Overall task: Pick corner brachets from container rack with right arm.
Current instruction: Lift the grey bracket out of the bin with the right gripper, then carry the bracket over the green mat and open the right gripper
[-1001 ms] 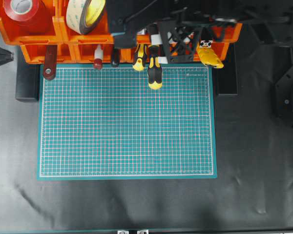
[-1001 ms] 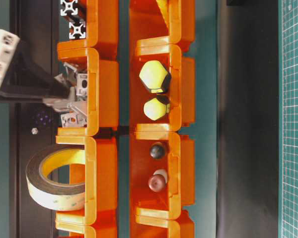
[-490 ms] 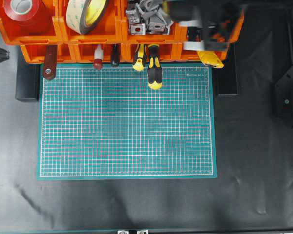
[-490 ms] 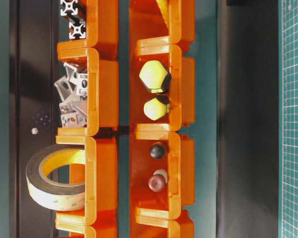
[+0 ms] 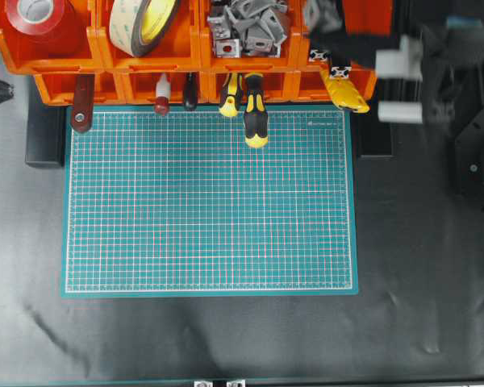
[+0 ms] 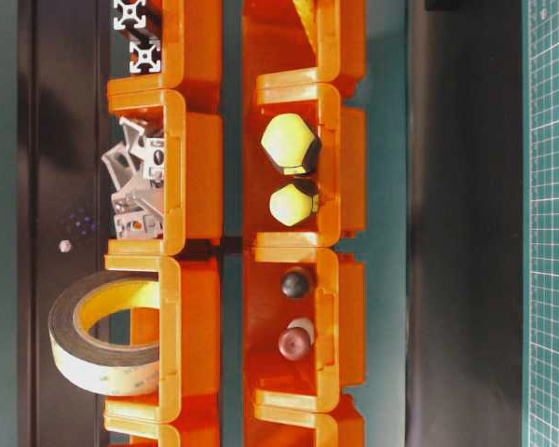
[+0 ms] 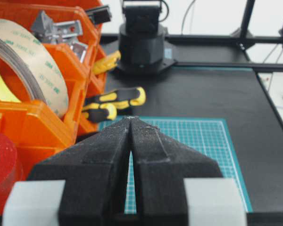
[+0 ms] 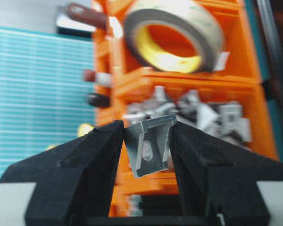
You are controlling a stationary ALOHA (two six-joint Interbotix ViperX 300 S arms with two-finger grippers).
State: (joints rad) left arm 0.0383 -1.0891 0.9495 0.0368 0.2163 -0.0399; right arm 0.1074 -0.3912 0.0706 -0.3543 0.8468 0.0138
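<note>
Right wrist view: right tool (image 8: 146, 141) clamps corner brachet (image 8: 150, 146) betw fingers.

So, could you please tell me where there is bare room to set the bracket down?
The green mat is bare below the screwdriver handles at its top edge. The black tabletop below and right of the mat is free too. It is crowded at the orange rack.

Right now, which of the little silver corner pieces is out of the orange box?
The corner bracket pinched between the right gripper jaws. It hangs in the air alone, while the other corner brackets sit piled in their bin of the orange rack.
</note>
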